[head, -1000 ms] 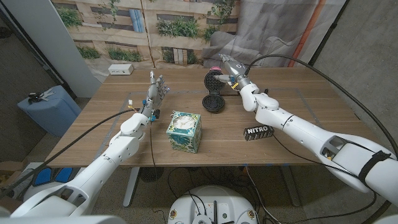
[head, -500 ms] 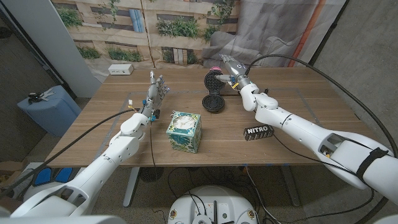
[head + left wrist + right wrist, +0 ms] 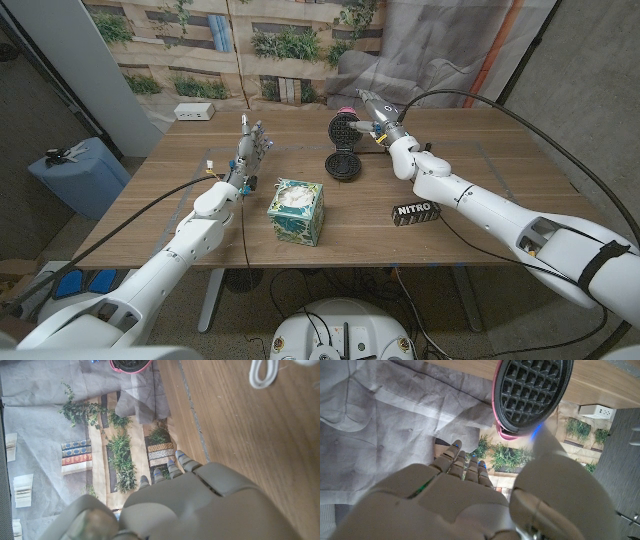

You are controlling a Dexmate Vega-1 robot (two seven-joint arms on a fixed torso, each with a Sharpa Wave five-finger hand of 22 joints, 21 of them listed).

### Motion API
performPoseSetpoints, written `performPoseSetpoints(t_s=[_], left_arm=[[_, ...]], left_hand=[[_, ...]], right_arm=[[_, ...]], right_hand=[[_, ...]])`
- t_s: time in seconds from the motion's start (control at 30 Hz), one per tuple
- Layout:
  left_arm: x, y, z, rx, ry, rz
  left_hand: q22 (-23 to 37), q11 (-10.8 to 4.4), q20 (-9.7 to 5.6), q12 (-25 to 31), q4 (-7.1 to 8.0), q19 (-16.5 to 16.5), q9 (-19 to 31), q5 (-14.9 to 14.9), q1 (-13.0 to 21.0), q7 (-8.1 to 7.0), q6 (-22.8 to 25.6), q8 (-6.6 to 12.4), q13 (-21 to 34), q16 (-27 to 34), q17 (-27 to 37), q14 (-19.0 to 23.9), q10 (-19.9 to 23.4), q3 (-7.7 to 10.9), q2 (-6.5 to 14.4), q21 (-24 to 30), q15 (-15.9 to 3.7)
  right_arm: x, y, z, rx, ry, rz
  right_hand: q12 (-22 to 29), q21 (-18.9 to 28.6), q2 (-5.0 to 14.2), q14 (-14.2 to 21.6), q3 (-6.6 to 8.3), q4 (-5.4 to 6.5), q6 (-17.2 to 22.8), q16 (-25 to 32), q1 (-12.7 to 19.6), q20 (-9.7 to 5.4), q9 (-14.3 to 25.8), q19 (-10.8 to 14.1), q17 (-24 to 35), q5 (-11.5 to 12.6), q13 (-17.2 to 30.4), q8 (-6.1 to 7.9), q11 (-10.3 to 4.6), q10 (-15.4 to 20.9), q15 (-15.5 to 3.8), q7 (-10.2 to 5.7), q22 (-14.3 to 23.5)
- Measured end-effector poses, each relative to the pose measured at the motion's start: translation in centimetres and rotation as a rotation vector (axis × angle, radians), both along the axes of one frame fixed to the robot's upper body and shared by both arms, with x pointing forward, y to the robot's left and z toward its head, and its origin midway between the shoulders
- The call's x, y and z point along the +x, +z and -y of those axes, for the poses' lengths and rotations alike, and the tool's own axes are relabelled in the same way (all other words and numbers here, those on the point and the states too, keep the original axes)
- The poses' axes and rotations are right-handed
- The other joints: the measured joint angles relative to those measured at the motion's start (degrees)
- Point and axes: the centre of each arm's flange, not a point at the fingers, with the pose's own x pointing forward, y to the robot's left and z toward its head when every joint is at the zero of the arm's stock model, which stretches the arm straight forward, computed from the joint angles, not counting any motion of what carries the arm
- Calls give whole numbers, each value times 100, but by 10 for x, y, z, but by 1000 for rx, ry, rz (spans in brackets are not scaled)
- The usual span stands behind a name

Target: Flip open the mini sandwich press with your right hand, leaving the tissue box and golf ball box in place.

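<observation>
Head view: the sandwich press stands open at the table's far middle, lid upright. The right hand touches the lid, fingers extended, holding nothing. The tissue box and golf ball box sit nearer, apart. The left hand is empty, fingers spread.

Right wrist view: the thumb tip is by the lid's black plate edge.

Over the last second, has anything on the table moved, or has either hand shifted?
Very little. The right hand has edged slightly rightward beside the raised lid of the mini sandwich press, which stays flipped open; whether its fingers touch the lid, I can't tell. The left hand stays upright with nothing in it, and the tissue box and golf ball box have not moved.
</observation>
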Motion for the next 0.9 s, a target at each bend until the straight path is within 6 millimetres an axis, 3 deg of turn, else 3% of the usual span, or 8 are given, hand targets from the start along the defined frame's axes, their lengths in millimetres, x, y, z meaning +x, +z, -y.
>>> performPoseSetpoints(t_s=[0.5,0.67,0.9], left_arm=[[0,0,0,0,0,0],[0,0,0,0,0,0],[0,0,0,0,0,0]], left_hand=[[0,0,0,0,0,0,0,0,0,0,0,0,0,0,0,0,0,0,0,0,0],[0,0,0,0,0,0,0,0,0,0,0,0,0,0,0,0,0,0,0,0,0],[0,0,0,0,0,0,0,0,0,0,0,0,0,0,0,0,0,0,0,0,0]], right_arm=[[-11,-10,22,109,71,-61],[-12,-13,29,148,101,-86],[-15,-19,36,188,148,-104]], right_hand=[[0,0,-8,0,-54,104,63,22,-196,-11,0,11,19,0,0,0,9,9,0,0,0],[0,0,96,29,-94,144,62,25,-311,-82,0,82,26,0,0,0,9,8,-34,0,0],[0,0,89,-22,-118,168,62,25,-424,-82,0,81,26,0,0,0,9,8,-85,0,0]])
